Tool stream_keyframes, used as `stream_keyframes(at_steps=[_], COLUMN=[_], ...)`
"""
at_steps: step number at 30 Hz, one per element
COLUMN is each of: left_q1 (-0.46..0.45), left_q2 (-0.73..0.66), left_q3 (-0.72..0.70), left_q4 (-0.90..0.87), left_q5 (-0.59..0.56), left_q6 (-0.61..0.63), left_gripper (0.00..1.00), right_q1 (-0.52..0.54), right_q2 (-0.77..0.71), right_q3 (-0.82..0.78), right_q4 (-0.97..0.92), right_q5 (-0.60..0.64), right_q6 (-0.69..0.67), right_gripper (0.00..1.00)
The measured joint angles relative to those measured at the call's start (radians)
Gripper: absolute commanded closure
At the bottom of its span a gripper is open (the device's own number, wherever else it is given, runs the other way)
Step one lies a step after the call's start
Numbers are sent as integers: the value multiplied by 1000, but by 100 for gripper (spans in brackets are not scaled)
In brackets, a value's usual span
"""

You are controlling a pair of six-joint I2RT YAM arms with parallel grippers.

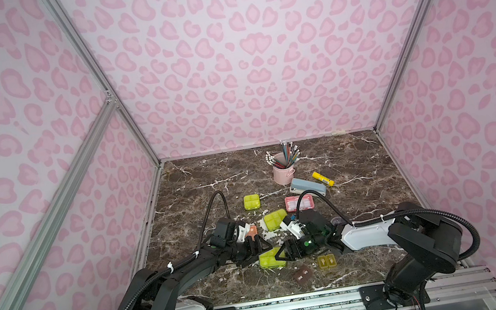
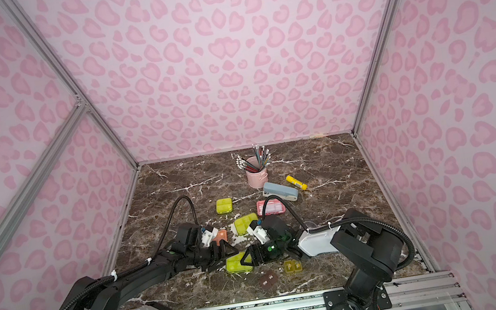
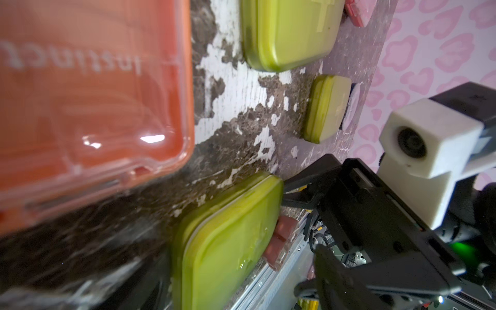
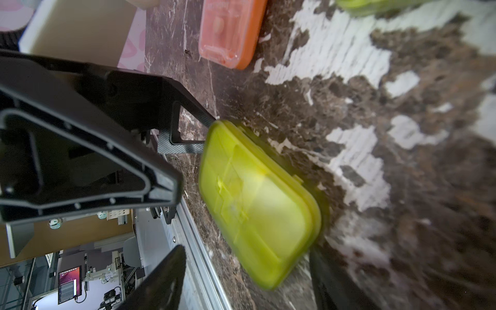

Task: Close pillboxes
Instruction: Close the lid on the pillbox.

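Just inside the front rail (image 1: 293, 302), the left gripper (image 1: 263, 247) and right gripper (image 1: 282, 253) are held with jaws parted and empty at opposite ends of a yellow-green pillbox (image 1: 268, 260), whose long axis is laid roughly along that rail, neither arm clearly nearer. Its lid is seen lowered, perhaps unlatched; contents cannot be made out.

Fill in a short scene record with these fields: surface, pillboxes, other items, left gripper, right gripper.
surface: marbled table
pillboxes: front green box, middle green box, back green box, pink box, orange box, olive box, brown box
other items: pencil cup, stapler, glue stick
left gripper: open, at front green box
right gripper: open, at front green box
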Motion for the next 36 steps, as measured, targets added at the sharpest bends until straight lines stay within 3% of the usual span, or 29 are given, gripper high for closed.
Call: stream_keyframes(at_steps=[8,36], left_q1=[-20,-30], left_q2=[32,54], left_q3=[-4,-11], left_q4=[62,58], left_q5=[8,-12], left_q6=[-2,-19], left_gripper=[21,52], right_q1=[0,-5], right_q2=[28,31], right_q3=[0,0], right_q4=[60,71], right_q5=[-18,-21], right_q6=[19,29], right_gripper=[26,26])
